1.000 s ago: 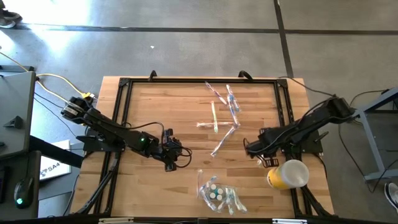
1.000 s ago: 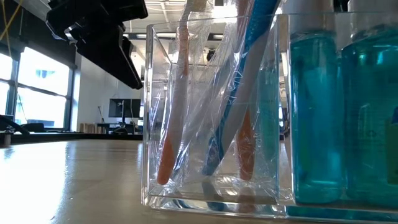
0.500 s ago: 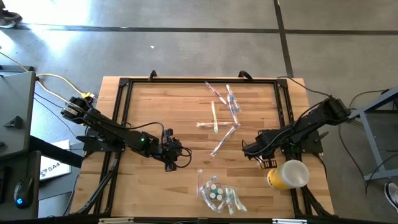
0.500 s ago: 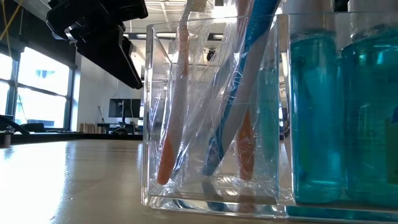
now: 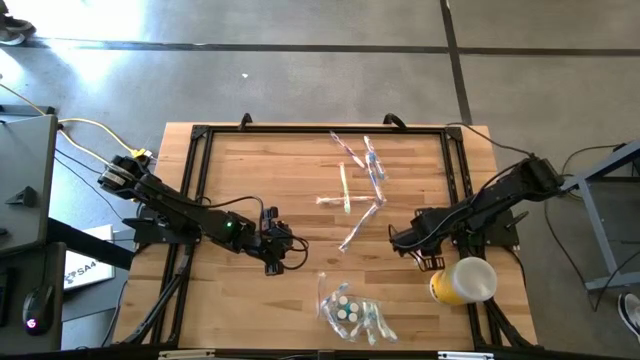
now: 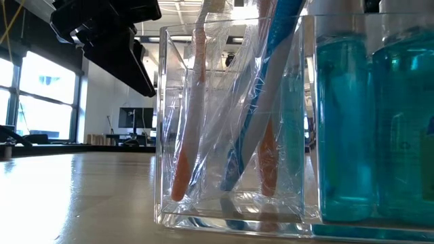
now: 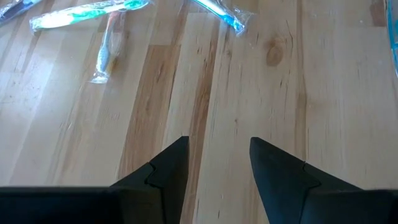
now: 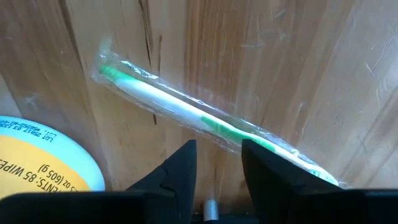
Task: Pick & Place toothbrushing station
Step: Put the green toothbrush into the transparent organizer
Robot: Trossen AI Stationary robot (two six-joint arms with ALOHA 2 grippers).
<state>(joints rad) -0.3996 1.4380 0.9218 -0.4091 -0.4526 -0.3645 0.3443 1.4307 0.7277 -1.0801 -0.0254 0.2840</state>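
Pale wooden slatted table (image 5: 260,170) carries everything I inspect. Near its front edge stands the clear square plastic organiser (image 6: 230,122), already holding several wrapped toothbrushes, beside teal bottles (image 6: 373,129). A white-lidded yellow wipes tub (image 5: 462,281) sits just beside the right gripper (image 5: 397,240). The left gripper (image 7: 217,158) waits raised over bare wood left of centre, fingers apart, empty. I judge the pick step in hand: the right gripper's fingers stand slightly apart above a green-and-white toothbrush in clear wrapper (image 8: 199,118), not gripping it. Other wrapped brushes (image 5: 358,180) lie mid-table. Next move calls for descent, straddling the handle, then closing
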